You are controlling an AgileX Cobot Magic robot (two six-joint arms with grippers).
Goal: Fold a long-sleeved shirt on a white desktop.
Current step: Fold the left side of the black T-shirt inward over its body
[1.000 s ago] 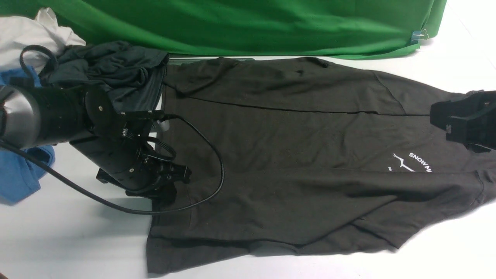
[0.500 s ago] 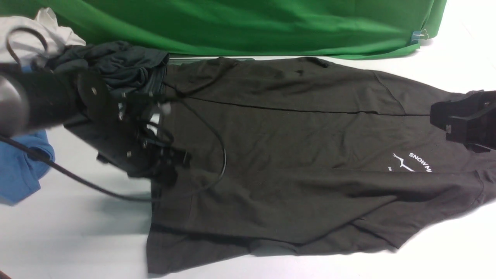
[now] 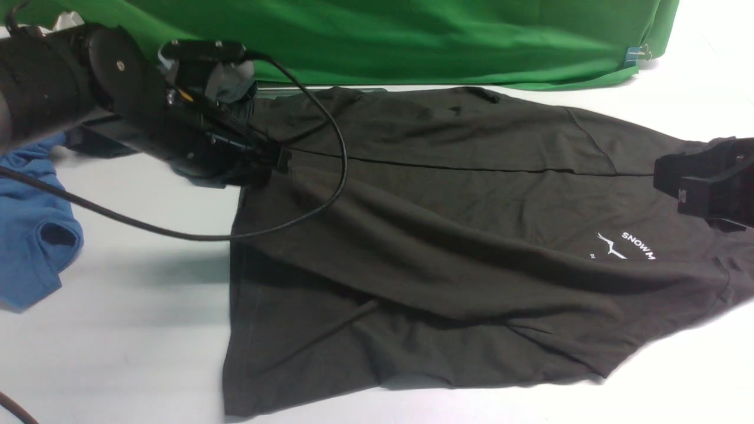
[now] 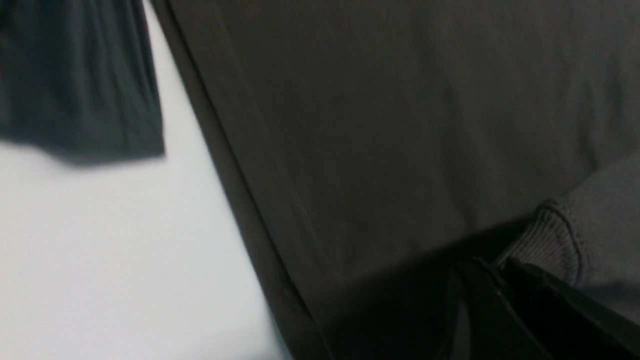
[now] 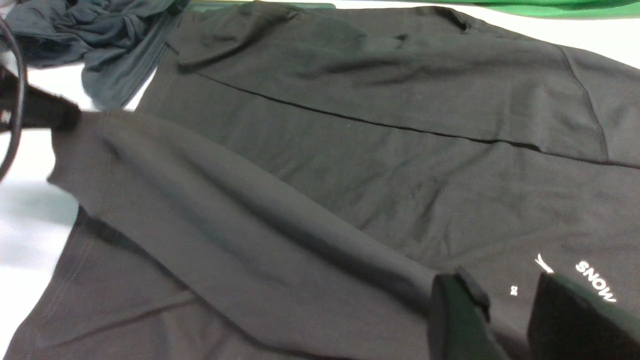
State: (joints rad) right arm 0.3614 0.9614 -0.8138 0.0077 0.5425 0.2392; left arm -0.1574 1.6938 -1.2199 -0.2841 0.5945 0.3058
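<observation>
The dark long-sleeved shirt (image 3: pixel 442 235) lies spread sideways on the white desktop (image 3: pixel 118 353), hem to the left and white "SNOW" print (image 3: pixel 639 244) to the right. My left gripper (image 3: pixel 266 166) is shut on the ribbed sleeve cuff (image 4: pixel 550 245) and holds it above the shirt's left hem. The sleeve stretches diagonally across the body (image 5: pixel 225 200). In the left wrist view the jaws (image 4: pixel 495 272) pinch the cuff. My right gripper (image 3: pixel 668 176) hovers open over the chest, its gap (image 5: pixel 510 295) bare beside the print.
A smaller charcoal garment (image 5: pixel 100 30) is bunched at the back left by the hem. A blue garment (image 3: pixel 35 235) lies at the left edge. The green backdrop (image 3: pixel 383 41) runs along the back. The left arm's black cable (image 3: pixel 336 165) droops over the shirt.
My left gripper has risen and moved toward the back with the cuff, pulling the sleeve taut across the shirt. The right gripper has stayed put.
</observation>
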